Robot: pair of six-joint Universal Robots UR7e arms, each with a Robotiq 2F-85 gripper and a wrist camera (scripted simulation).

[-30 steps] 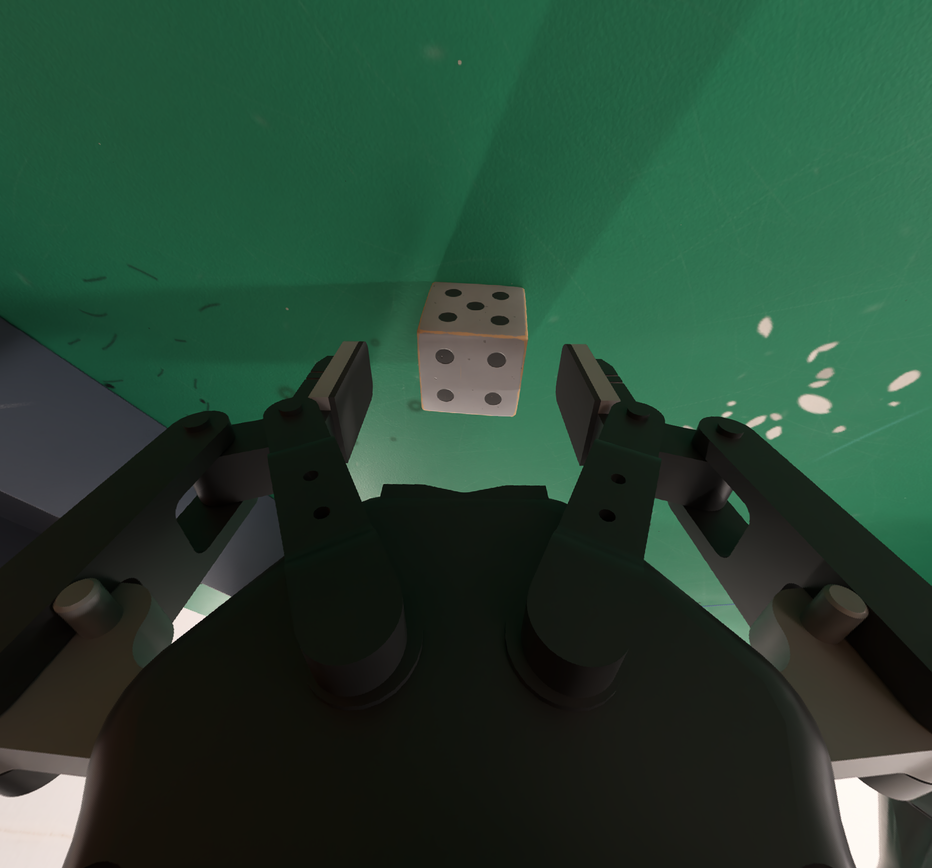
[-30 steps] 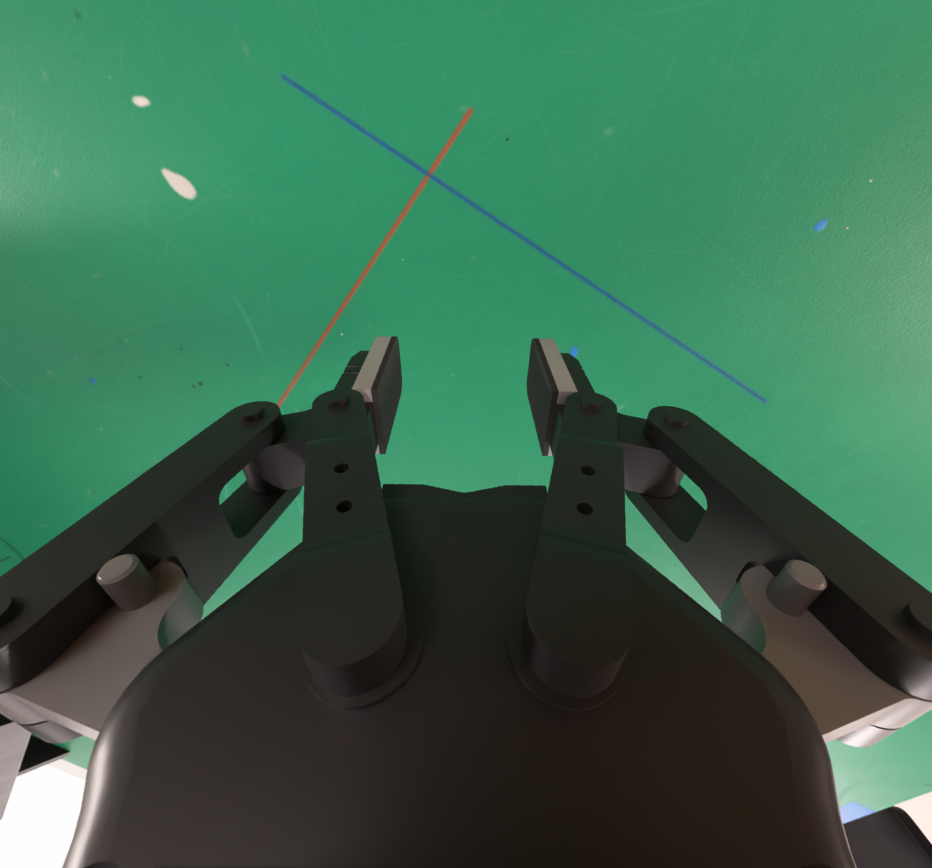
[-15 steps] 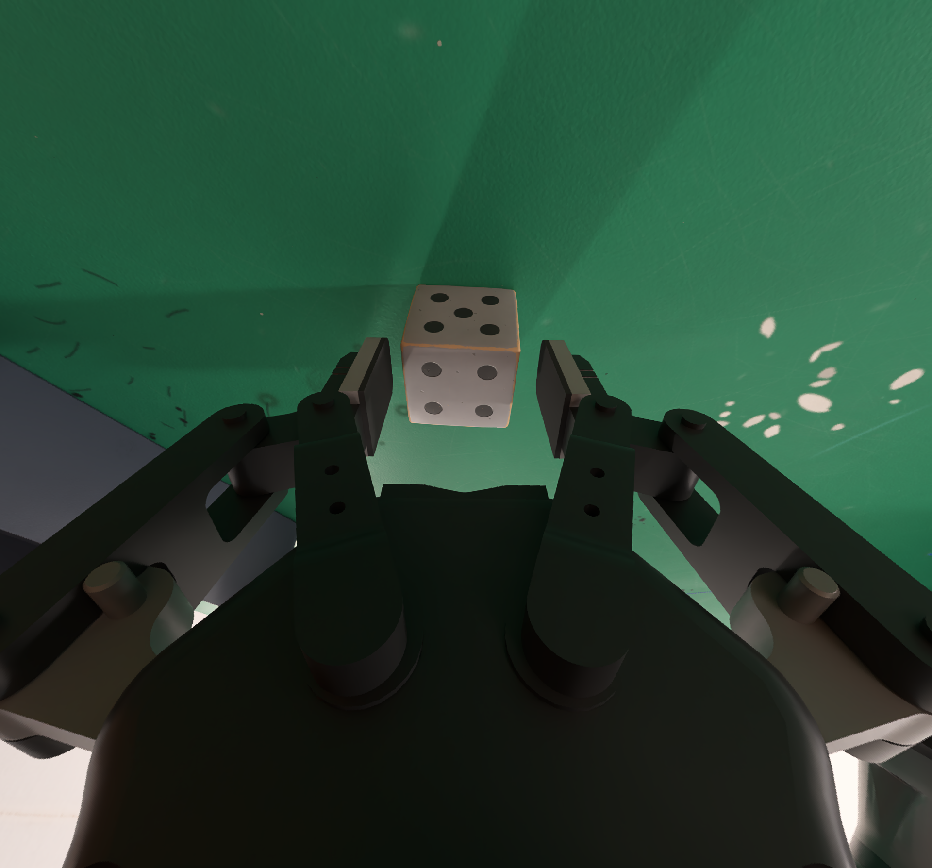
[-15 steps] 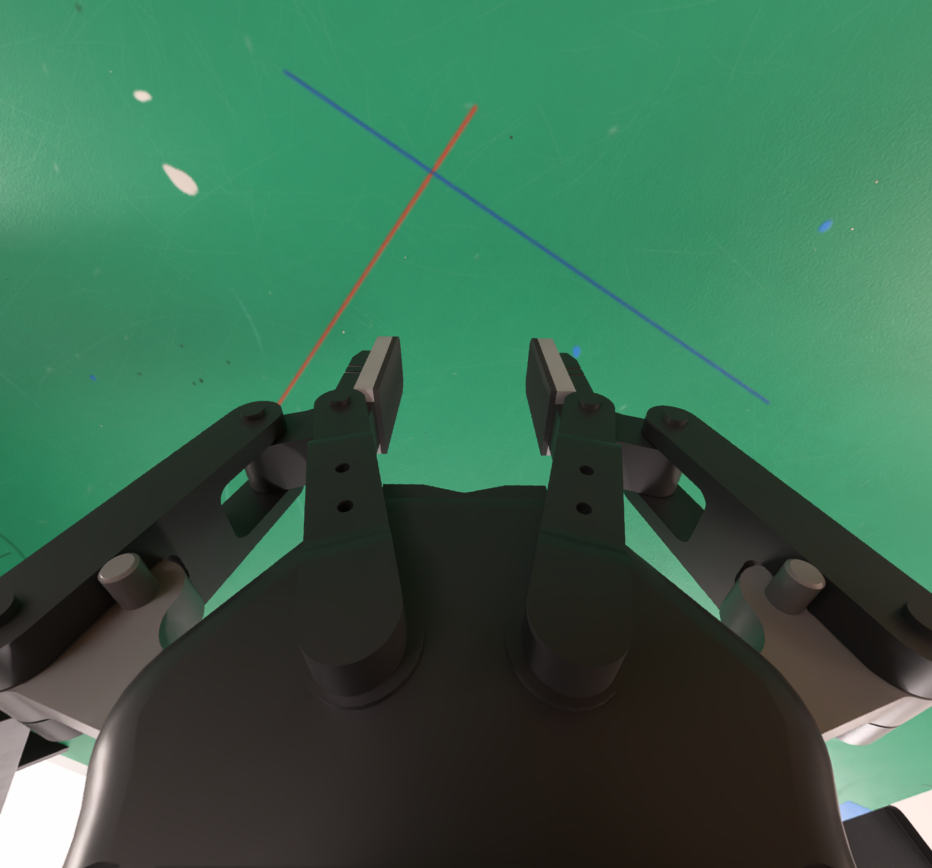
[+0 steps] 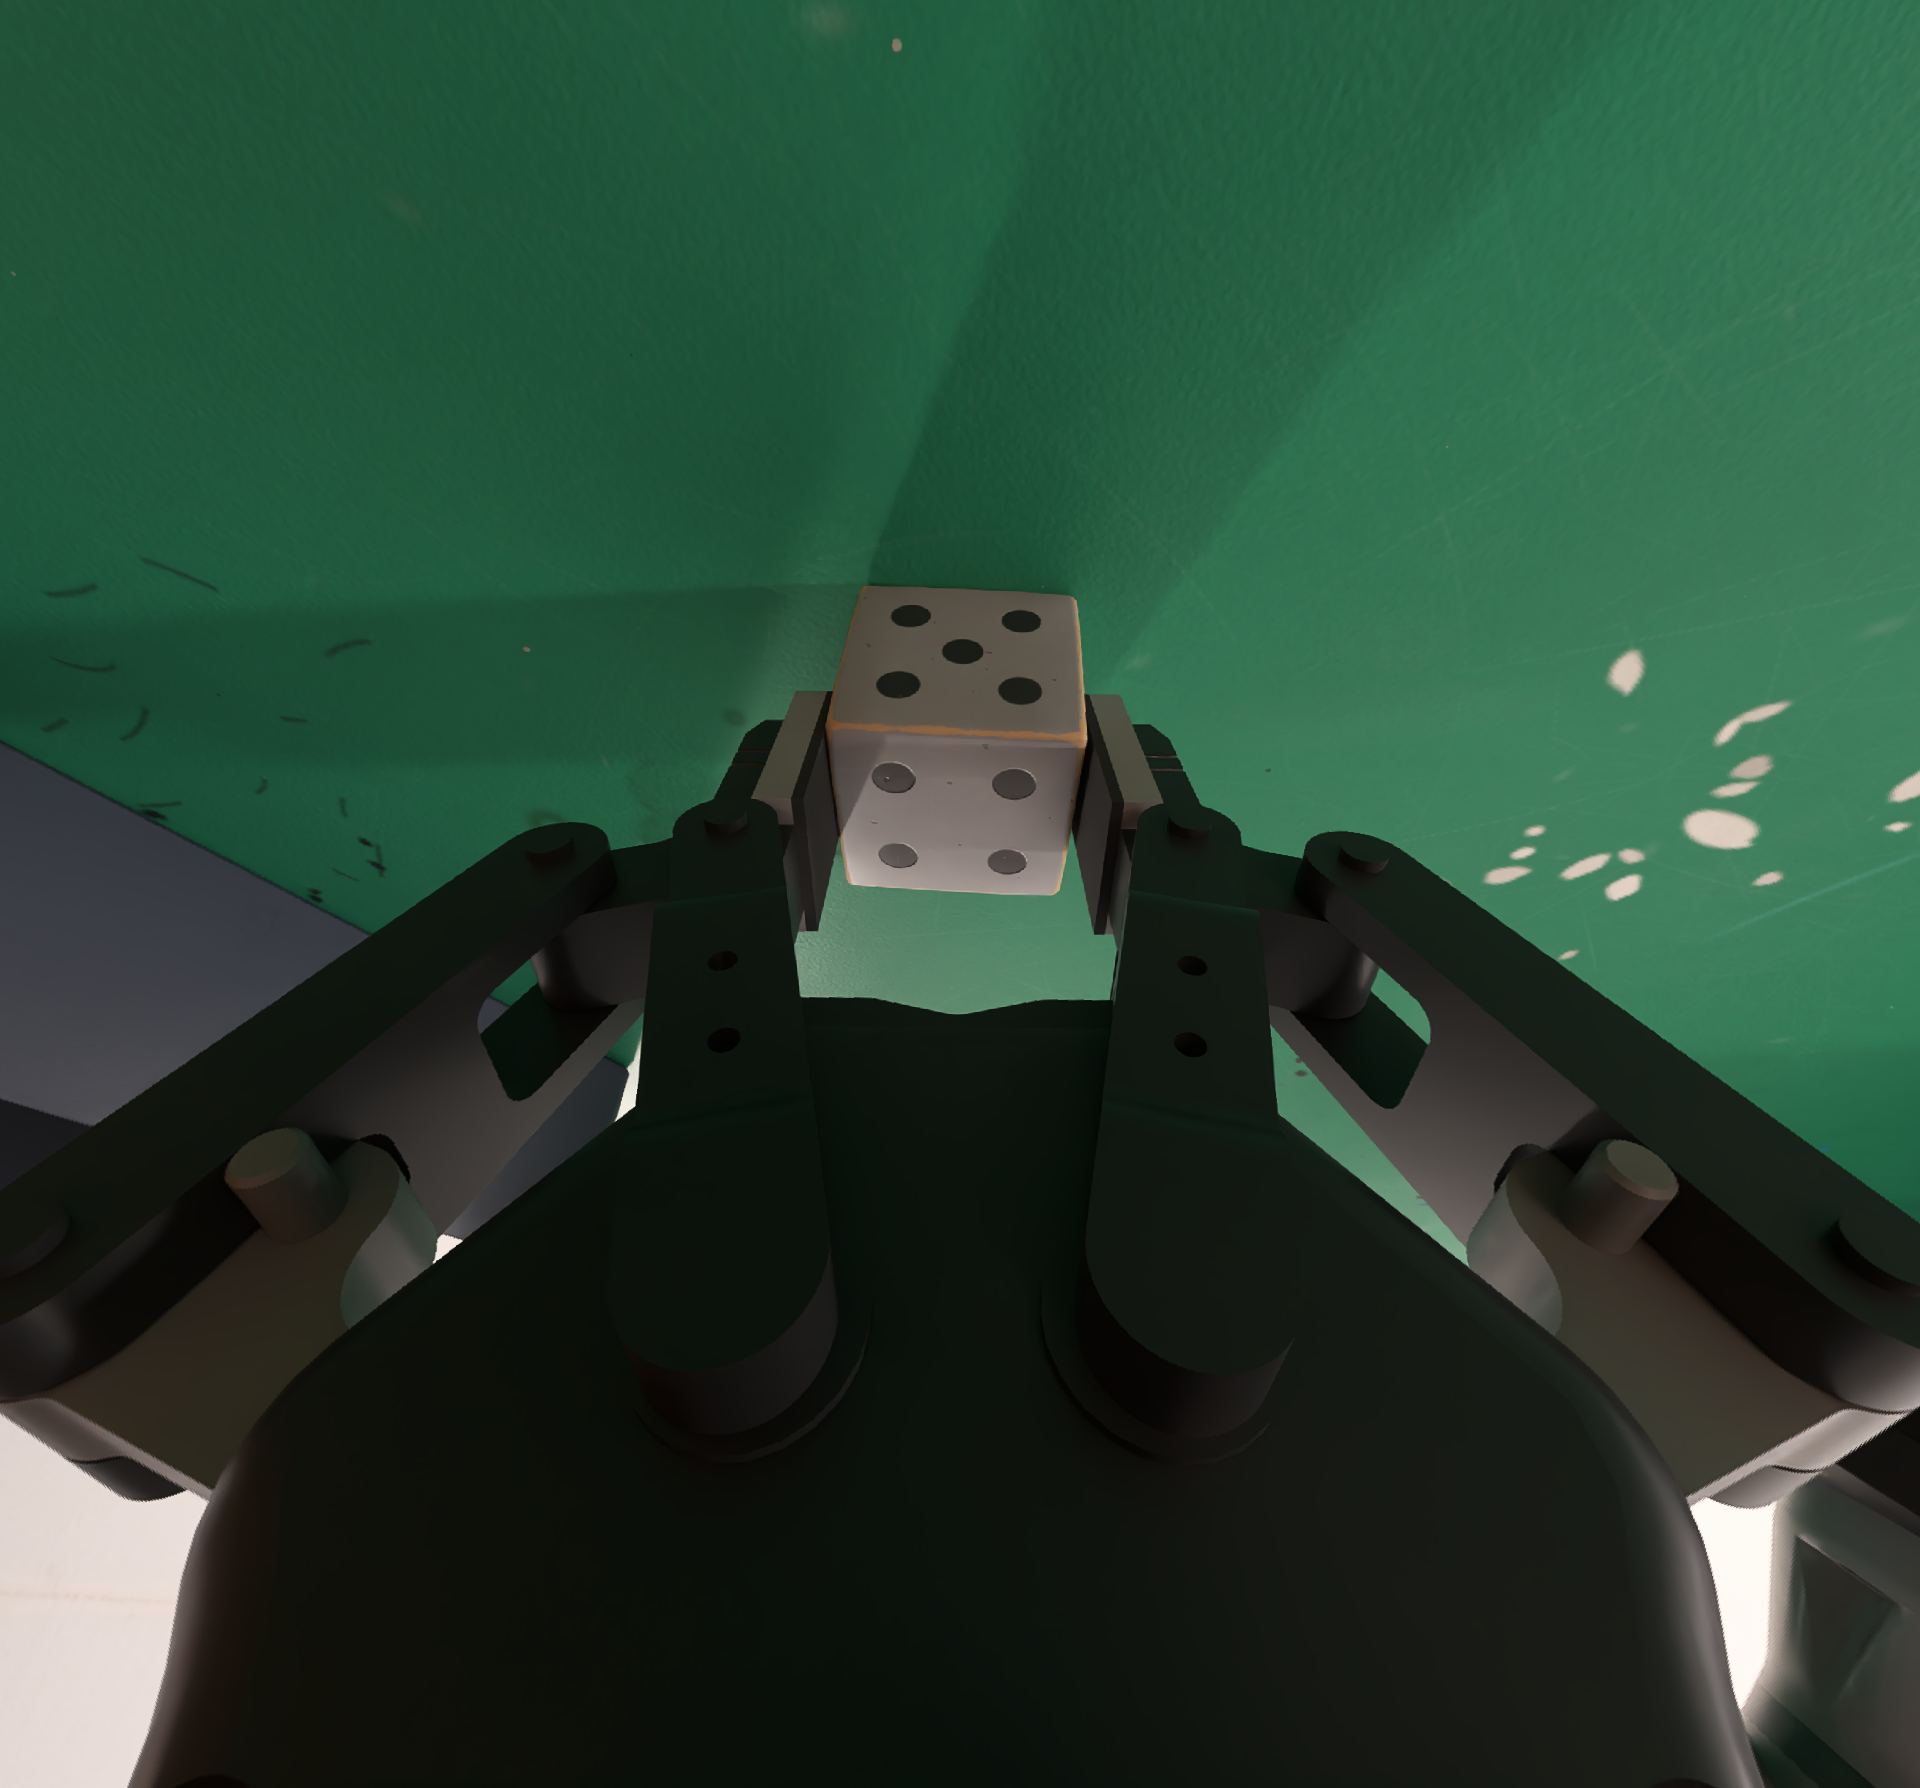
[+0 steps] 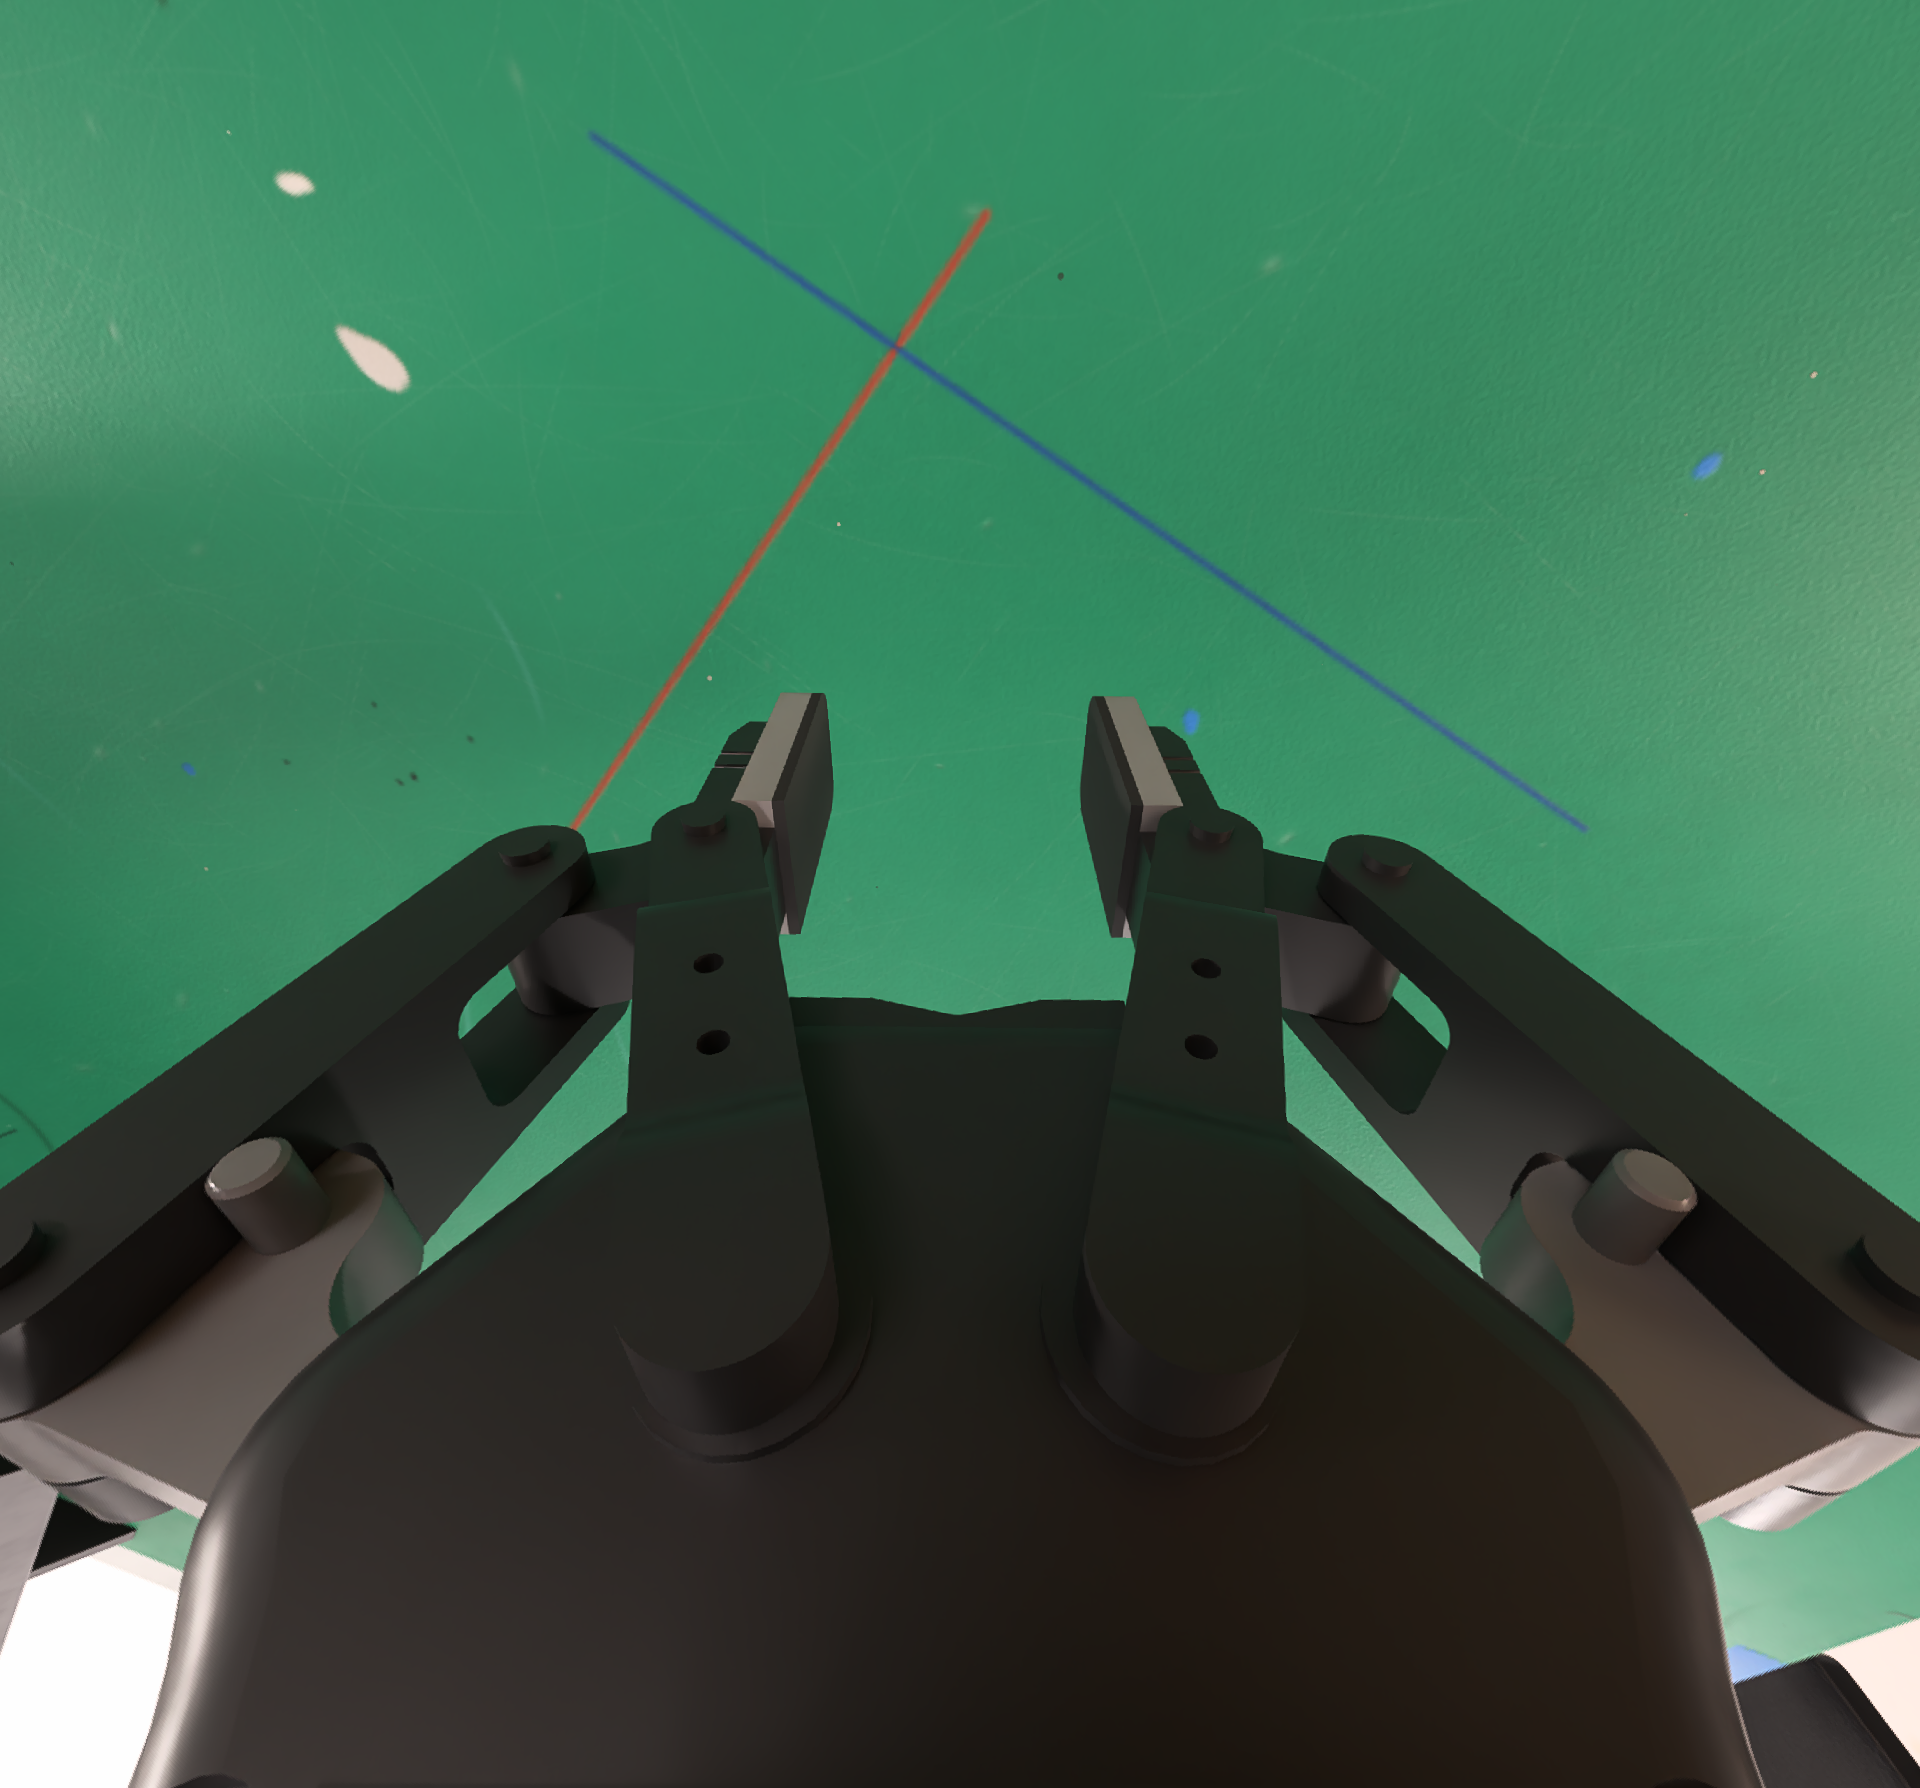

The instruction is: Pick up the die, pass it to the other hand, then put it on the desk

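A white die with black pips sits on the green desk, its five face up and its four face toward the camera. My left gripper is shut on the die, with one pad pressed on each side of it. My right gripper is open and empty above bare green desk. The die does not show in the right wrist view.
A dark grey block lies at the desk's left edge in the left wrist view. White paint flecks mark the desk to the right. A red line and a blue line cross ahead of the right gripper.
My left gripper's fingers have closed in from either side until they grip the die. The right gripper has barely moved.
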